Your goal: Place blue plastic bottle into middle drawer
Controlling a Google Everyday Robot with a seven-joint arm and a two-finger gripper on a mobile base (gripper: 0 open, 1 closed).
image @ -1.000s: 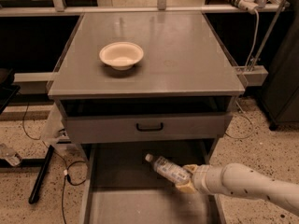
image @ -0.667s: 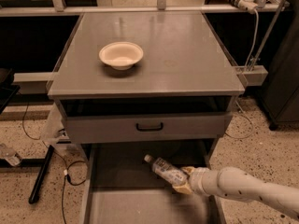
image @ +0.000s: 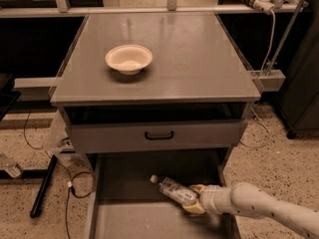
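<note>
The blue plastic bottle, clear with a white cap pointing left, is clamped at its base in your claw, low inside the open middle drawer. A cream bowl sits on the table.

Grey tabletop with cream bowl; gripper around blue plastic bottle in open middle drawer.

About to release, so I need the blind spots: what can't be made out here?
Camera view only:
Bottom end of the blue plastic bottle: covered by the gripper, shut on it over the right side of the middle drawer.
Bottle touching the drawer floor or held above it: cannot tell from this angle.
Drawer's front end: cut off by the lower edge.
</note>
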